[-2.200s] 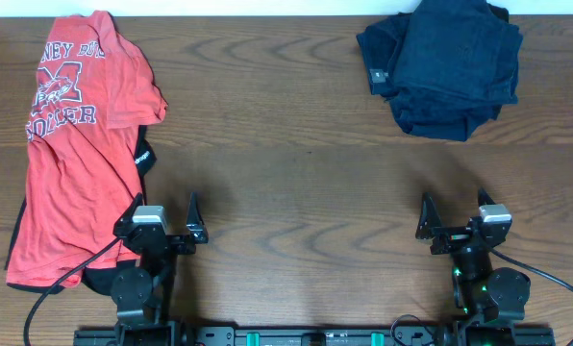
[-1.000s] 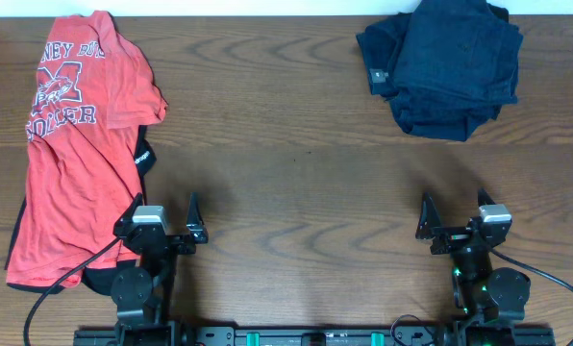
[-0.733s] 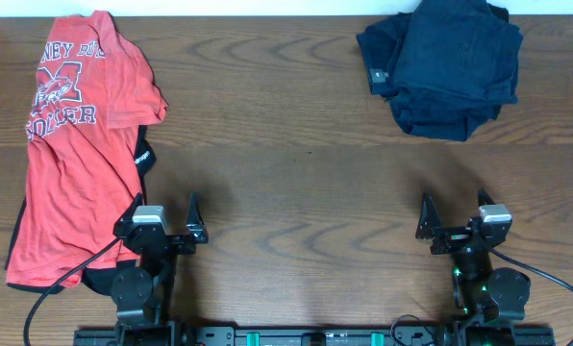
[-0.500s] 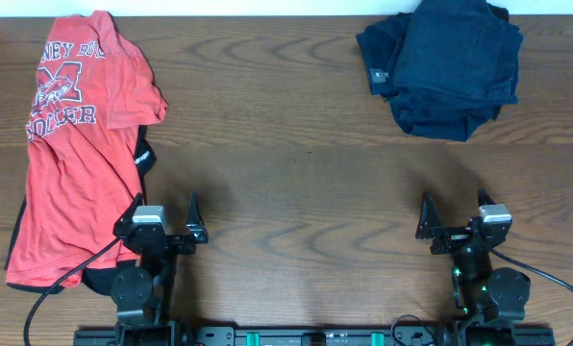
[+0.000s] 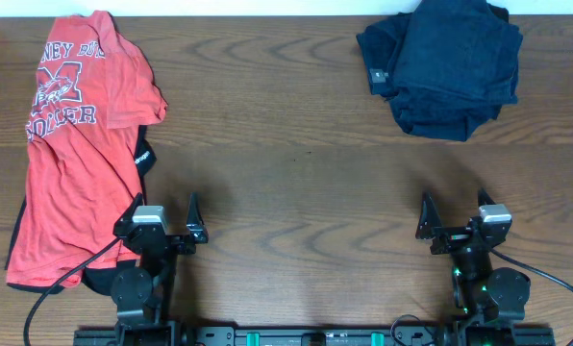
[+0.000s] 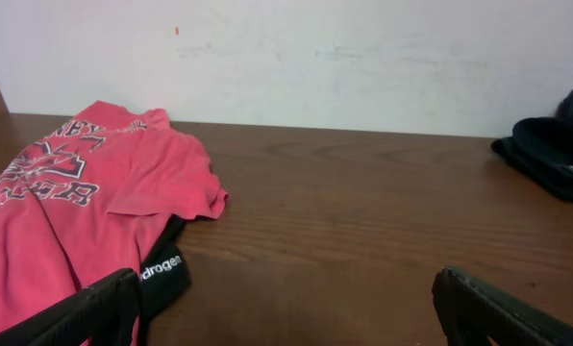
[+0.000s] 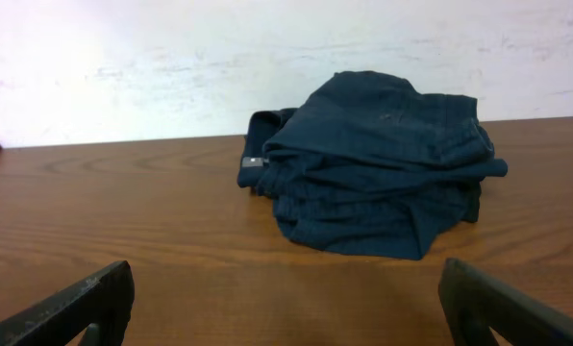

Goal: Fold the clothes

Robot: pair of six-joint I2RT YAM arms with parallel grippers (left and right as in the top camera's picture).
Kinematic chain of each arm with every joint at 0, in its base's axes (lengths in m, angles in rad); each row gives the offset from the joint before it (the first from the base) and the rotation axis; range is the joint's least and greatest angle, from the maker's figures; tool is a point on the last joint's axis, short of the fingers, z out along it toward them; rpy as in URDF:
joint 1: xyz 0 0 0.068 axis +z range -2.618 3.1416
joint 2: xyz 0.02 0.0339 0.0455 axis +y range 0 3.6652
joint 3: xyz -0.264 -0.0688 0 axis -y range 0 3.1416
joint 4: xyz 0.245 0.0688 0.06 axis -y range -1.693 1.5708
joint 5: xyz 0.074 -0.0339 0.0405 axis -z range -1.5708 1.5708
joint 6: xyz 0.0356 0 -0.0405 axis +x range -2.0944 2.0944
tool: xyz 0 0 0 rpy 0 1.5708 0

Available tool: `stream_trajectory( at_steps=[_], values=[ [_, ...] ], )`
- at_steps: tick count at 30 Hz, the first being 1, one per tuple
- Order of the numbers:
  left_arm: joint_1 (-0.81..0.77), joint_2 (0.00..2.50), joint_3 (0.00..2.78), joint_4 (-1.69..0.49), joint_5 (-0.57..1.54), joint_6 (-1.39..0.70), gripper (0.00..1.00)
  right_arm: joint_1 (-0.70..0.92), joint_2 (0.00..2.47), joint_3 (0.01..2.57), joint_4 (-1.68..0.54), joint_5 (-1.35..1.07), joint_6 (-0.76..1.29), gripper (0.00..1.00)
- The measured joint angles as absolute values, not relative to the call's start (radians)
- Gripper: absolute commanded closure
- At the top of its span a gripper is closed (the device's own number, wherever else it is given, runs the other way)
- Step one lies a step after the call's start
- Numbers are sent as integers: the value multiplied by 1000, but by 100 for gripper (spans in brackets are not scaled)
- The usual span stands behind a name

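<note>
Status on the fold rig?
Left claw and right claw open, empty. Coral-red lettered cotton T-shirt rumpled over black garment, untouched. Dark navy folded fabric pile far right, nothing in the way.

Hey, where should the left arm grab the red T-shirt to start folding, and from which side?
Probably its near hem, reached low from the robot's side by the open left gripper. The red T-shirt lies lengthwise, collar far, so that hem is the closest free edge. Pinch shallowly: a black garment lies underneath.
</note>
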State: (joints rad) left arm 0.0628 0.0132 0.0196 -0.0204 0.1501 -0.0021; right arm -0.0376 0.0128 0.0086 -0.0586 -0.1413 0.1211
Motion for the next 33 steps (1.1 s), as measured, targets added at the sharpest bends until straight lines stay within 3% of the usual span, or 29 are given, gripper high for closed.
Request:
stream_trajectory(
  at_steps=[33],
  values=[
    [63,13,20,-20,150,-2,2,-38,13,9,-56,-130,119,1]
  ],
)
